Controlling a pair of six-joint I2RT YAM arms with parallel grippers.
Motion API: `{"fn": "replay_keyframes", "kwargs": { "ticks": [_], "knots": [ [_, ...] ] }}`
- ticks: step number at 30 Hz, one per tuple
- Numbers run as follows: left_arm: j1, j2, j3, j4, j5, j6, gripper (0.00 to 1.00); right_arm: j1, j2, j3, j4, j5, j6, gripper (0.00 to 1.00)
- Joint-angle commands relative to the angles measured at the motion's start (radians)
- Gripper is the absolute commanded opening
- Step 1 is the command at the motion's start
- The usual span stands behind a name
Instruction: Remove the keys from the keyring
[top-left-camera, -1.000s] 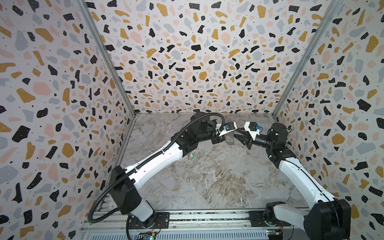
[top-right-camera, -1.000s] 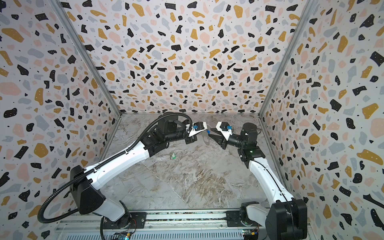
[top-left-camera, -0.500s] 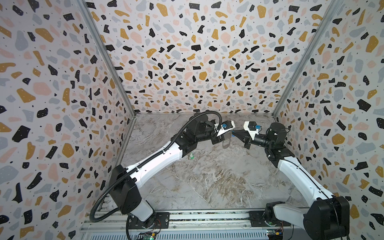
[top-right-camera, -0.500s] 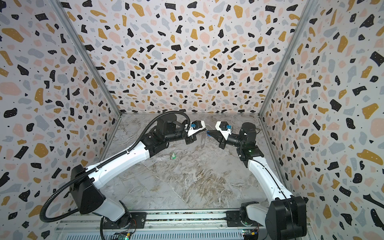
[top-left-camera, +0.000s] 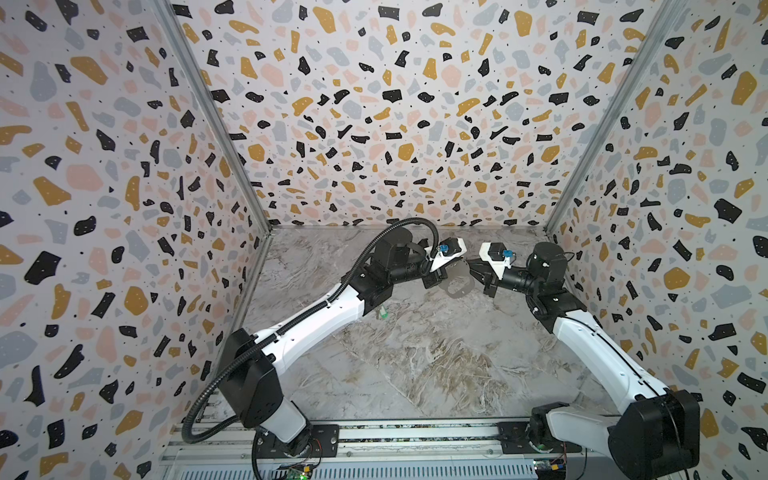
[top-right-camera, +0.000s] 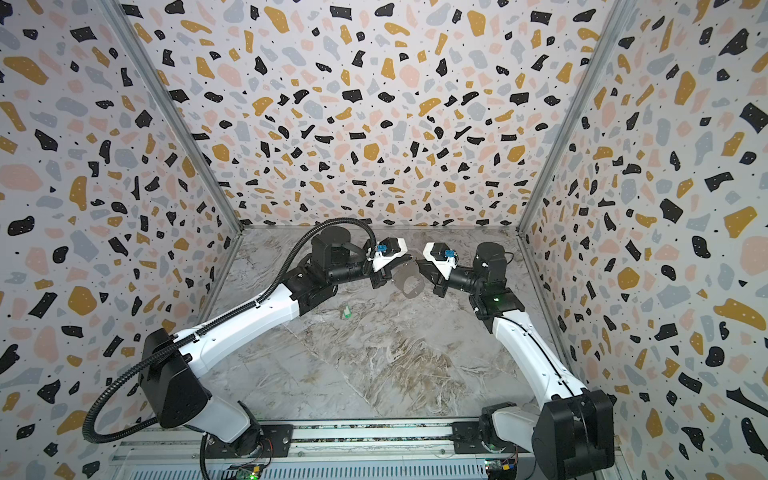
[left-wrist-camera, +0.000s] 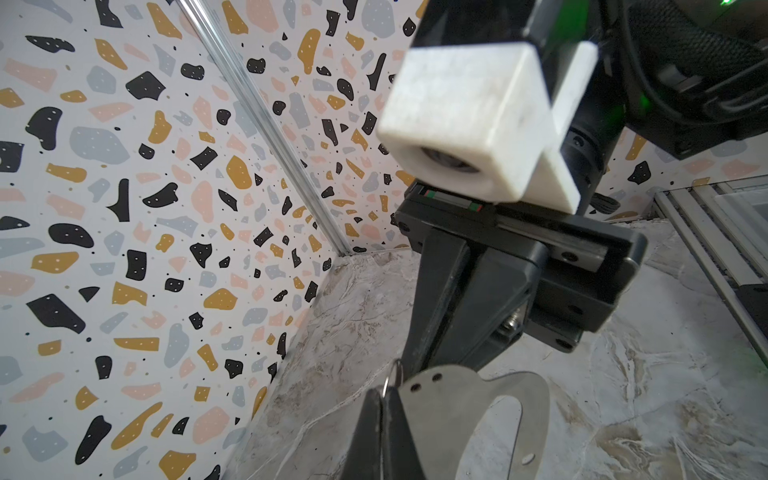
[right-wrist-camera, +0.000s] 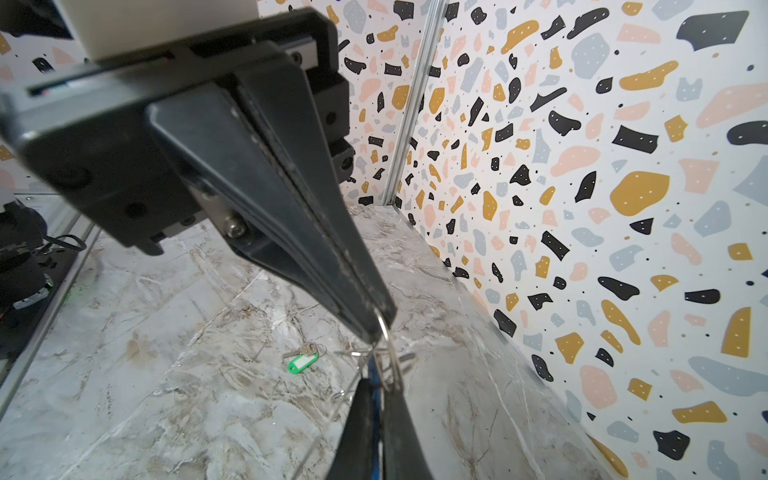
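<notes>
In both top views my left gripper (top-left-camera: 460, 260) (top-right-camera: 409, 261) and right gripper (top-left-camera: 471, 262) (top-right-camera: 419, 262) meet tip to tip above the back of the floor. The left gripper (left-wrist-camera: 383, 392) is shut on the thin wire ring (left-wrist-camera: 387, 380) of the keyring. The keyring's flat grey tab (left-wrist-camera: 449, 407) (top-left-camera: 457, 286) hangs beside it. My right gripper (right-wrist-camera: 377, 386) is shut on the blue tag (right-wrist-camera: 376, 415) of one key, right under the left gripper's tips (right-wrist-camera: 380, 322). That key's metal part is hidden. The green-tagged key (right-wrist-camera: 303, 359) (top-left-camera: 382, 312) lies loose on the floor.
A marbled floor (top-left-camera: 415, 365) is enclosed by terrazzo-patterned walls on three sides, with the back wall (top-left-camera: 395, 166) close behind both grippers. A metal rail (top-left-camera: 415, 436) carrying the arm bases runs along the front edge.
My right gripper's jaws have gone from partly open to shut on the blue tag. Both grippers stay nearly in place at the keyring.
</notes>
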Motion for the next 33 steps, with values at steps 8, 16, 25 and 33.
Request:
{"fn": "replay_keyframes", "kwargs": {
  "ticks": [8,16,25,33],
  "knots": [
    [0.021,-0.025,-0.022,0.128,0.028,-0.054,0.00,0.035,-0.010,0.055,-0.088,0.055,-0.072,0.00],
    [0.048,-0.036,-0.043,0.205,0.110,-0.116,0.00,0.031,-0.019,0.050,-0.083,0.070,-0.087,0.23],
    [0.050,-0.031,-0.049,0.243,0.127,-0.142,0.00,0.032,-0.024,0.023,0.007,0.045,-0.029,0.30],
    [0.051,-0.030,-0.049,0.255,0.126,-0.152,0.00,0.032,-0.014,0.018,0.014,0.047,-0.024,0.20]
  ]
}}
